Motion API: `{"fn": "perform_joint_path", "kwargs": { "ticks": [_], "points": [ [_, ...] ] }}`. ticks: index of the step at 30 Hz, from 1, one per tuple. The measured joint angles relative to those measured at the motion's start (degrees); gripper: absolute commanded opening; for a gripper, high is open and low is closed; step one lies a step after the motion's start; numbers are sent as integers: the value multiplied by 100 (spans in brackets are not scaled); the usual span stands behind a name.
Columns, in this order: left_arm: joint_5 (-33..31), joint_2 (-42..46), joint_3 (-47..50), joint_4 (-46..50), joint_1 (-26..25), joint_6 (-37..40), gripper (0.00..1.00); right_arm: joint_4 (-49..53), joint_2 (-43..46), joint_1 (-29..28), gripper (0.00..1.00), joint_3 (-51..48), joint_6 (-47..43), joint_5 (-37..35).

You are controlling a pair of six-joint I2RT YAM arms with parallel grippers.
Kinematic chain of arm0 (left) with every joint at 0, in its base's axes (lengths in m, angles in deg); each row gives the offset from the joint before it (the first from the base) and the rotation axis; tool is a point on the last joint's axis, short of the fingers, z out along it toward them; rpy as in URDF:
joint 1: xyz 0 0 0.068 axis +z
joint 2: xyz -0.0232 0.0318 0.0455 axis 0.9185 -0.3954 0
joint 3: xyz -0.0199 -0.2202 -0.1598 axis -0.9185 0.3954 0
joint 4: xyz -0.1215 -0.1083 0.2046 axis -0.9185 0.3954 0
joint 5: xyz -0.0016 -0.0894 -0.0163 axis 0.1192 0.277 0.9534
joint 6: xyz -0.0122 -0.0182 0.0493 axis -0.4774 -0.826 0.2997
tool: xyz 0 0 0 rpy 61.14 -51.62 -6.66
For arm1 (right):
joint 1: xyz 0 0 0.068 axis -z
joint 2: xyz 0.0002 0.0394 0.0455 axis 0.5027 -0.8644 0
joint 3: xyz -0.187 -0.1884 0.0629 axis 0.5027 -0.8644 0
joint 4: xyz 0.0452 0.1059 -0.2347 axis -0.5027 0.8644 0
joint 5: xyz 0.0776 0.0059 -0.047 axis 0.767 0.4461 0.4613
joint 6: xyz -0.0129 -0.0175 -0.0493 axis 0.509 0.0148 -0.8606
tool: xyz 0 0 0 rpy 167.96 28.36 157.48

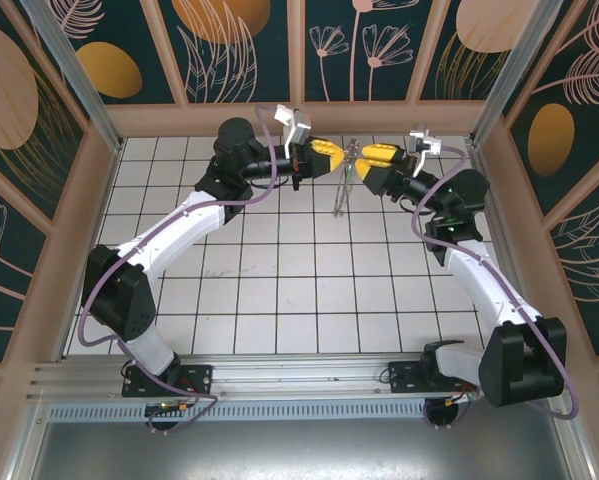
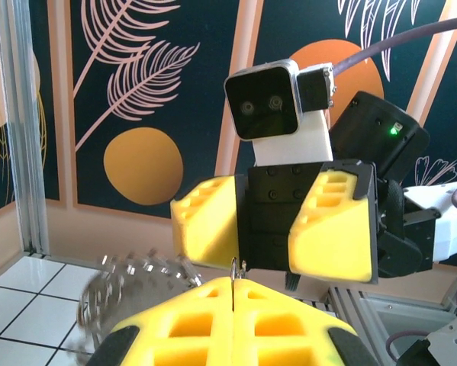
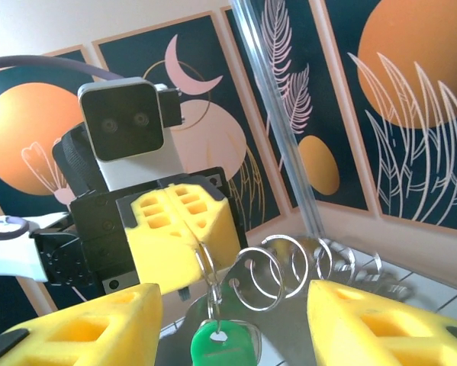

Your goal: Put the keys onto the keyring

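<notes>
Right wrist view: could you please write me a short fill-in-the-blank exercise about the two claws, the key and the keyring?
1. The left claw is ____ on the keyring.
2. The key hanging from that keyring has a plastic head coloured ____.
3. The right claw faces the left one with its yellow fingers apart, so it is ____ and grips nothing.

Missing words: shut; green; open.

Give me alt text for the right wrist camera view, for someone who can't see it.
The left gripper, shut, holds the keyring of linked loops, a green-headed key hanging below, between the open yellow fingers of the right gripper.
</notes>
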Motion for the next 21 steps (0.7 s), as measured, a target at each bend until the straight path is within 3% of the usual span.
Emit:
{"fn": "perform_joint_path", "kwargs": {
  "ticks": [14,21],
  "points": [
    [72,0,0,-245,0,-240,0,-903,-424,-205,49,-61,361,-46],
    [129,0,0,-245,2,-264,0,-1036,-509,-267,41,-55,387,-48]
  ]
}}
